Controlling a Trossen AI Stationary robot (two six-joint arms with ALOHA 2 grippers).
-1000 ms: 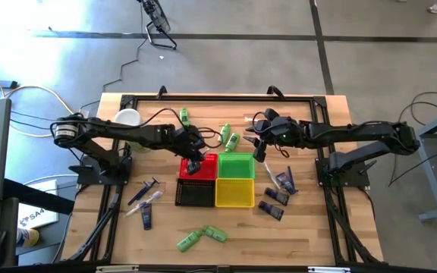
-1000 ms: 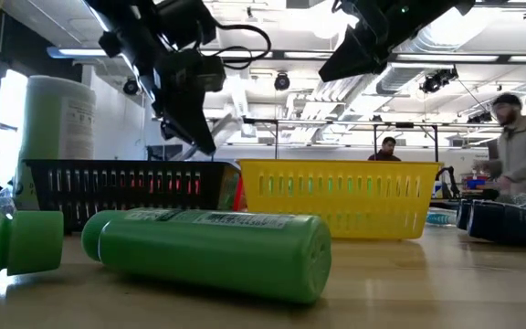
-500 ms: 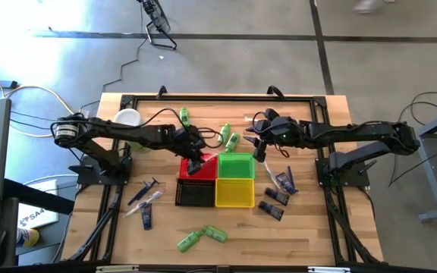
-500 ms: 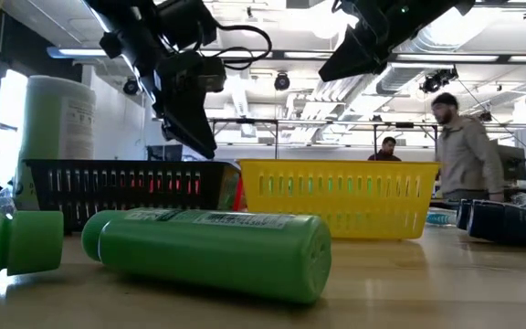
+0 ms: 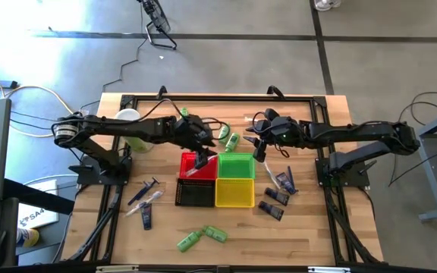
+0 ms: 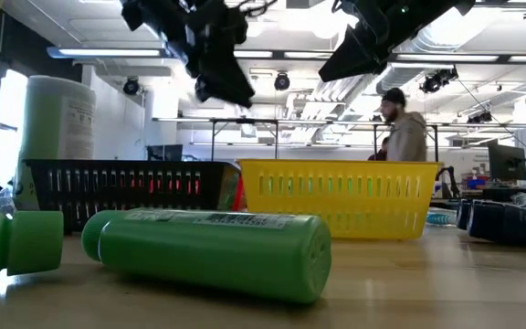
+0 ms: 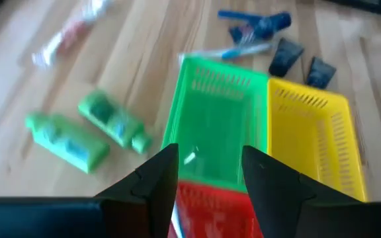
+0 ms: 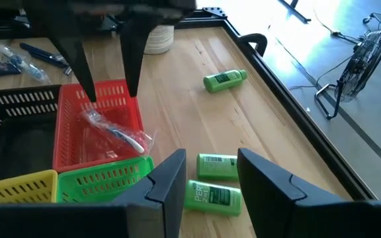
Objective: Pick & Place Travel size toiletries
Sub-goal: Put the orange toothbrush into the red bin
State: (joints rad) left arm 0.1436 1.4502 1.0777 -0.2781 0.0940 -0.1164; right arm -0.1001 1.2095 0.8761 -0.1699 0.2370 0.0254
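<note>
Judging by the baskets, sorting is barely begun: two green bottles (image 5: 201, 237) lie nearest, purple tubes (image 5: 274, 203) beside the yellow basket (image 5: 234, 194). One wrapped toothbrush (image 8: 118, 134) sits in the red basket (image 8: 67, 142) (everything else outside). Left gripper (image 5: 201, 141) hovers above, jaws apart, empty; right gripper (image 5: 261, 149) waits, part-open, empty.

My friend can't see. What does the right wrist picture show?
The left gripper hangs open above a red basket with a wrapped toothbrush inside. Green bottles lie on the table nearby.
</note>
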